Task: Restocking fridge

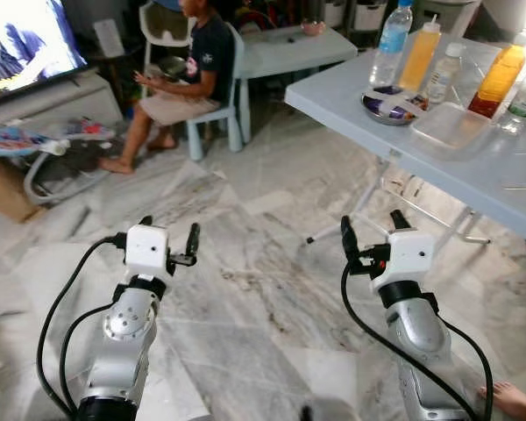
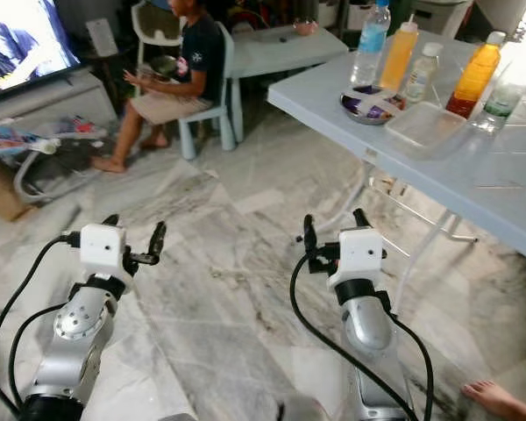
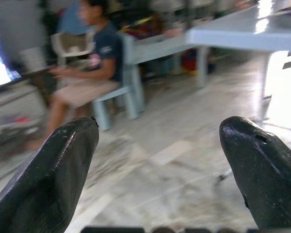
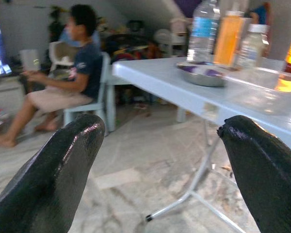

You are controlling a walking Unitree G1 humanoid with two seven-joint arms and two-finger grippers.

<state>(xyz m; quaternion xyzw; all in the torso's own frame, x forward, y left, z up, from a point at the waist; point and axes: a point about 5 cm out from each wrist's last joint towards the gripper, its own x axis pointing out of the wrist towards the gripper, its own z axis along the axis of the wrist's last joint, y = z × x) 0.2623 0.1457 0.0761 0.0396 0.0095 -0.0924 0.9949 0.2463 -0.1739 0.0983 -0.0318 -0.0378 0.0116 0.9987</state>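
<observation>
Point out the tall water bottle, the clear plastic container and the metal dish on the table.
water bottle (image 1: 390, 44), left eye view, on its label.
plastic container (image 1: 451, 128), left eye view, on its flat lid.
metal dish (image 1: 379, 110), left eye view, on its near rim.

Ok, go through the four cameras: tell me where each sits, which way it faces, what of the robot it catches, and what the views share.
Left eye view: on the head, facing forward and down at the marble floor; left gripper and right gripper both open.
Right eye view: same head, same scene, slightly offset.
Left wrist view: along its own fingers, toward a seated person.
Right wrist view: along its fingers, toward the folding table with bottles.
Shared: person and table.
</observation>
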